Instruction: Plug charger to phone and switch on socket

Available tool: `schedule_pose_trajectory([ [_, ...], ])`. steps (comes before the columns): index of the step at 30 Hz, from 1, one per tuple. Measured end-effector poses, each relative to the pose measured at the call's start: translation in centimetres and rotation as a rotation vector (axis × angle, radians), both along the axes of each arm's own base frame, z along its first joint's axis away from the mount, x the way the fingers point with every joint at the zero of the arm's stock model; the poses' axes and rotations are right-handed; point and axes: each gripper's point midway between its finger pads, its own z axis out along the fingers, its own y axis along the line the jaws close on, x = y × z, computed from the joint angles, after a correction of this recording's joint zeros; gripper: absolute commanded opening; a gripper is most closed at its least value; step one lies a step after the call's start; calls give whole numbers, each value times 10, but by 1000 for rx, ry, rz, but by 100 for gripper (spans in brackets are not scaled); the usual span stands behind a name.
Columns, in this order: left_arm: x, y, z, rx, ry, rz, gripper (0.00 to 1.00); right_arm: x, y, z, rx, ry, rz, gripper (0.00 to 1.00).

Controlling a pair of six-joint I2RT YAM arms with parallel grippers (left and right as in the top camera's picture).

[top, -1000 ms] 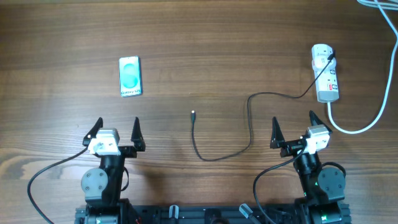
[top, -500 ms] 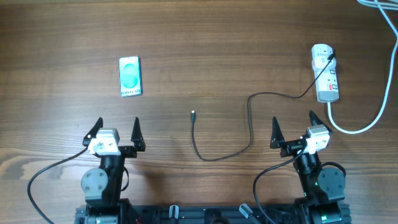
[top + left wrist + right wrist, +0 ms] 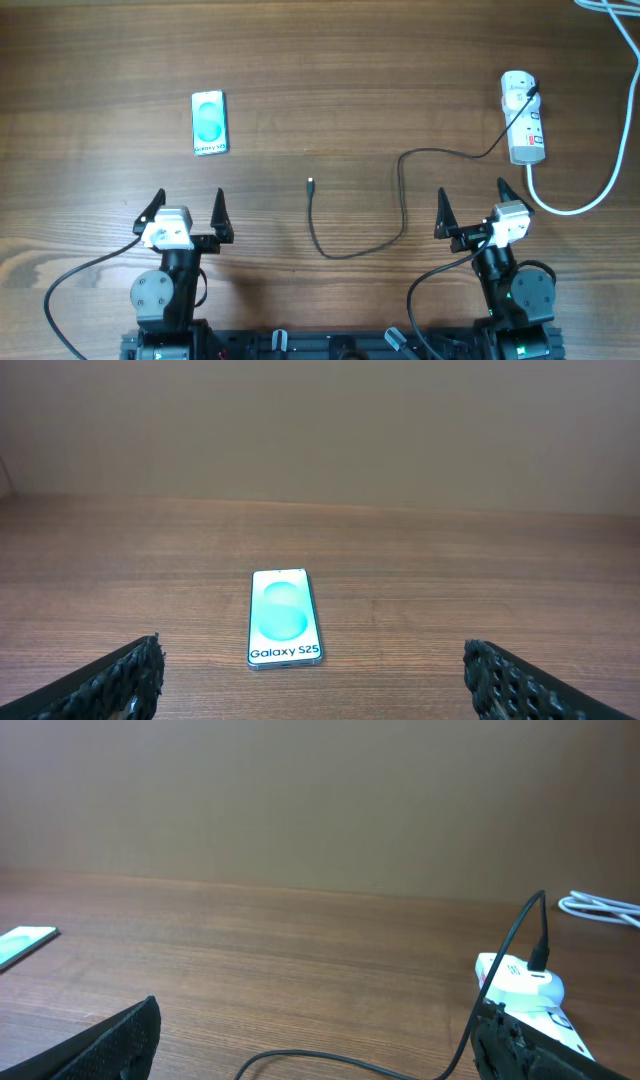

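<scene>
The phone (image 3: 209, 123) lies flat at the far left with its turquoise screen up; it also shows in the left wrist view (image 3: 284, 619), straight ahead of the jaws. The charger (image 3: 400, 190), a thin black cable, loops across the middle, its plug tip (image 3: 311, 182) free on the wood and its other end in the socket (image 3: 523, 130), a white power strip at the far right, also in the right wrist view (image 3: 525, 982). My left gripper (image 3: 186, 210) is open and empty near the front edge. My right gripper (image 3: 472, 207) is open and empty, below the socket.
The socket's thick white cord (image 3: 600, 195) curves down and up along the right edge of the wooden table (image 3: 330, 80). A plain wall rises behind the table in both wrist views.
</scene>
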Motion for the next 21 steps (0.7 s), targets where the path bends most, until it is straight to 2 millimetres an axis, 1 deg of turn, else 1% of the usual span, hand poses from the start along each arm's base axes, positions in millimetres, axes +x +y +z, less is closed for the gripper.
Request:
schedule_pose_trajectory([
  [10,0,0,0,1,0,0,100,0,0,0,0,0,0,100],
  [15,0,1,0,49,-1,1,100,0,0,0,0,0,0,100],
  [21,0,3,0,62,-1,12,100,0,0,0,0,0,0,100],
])
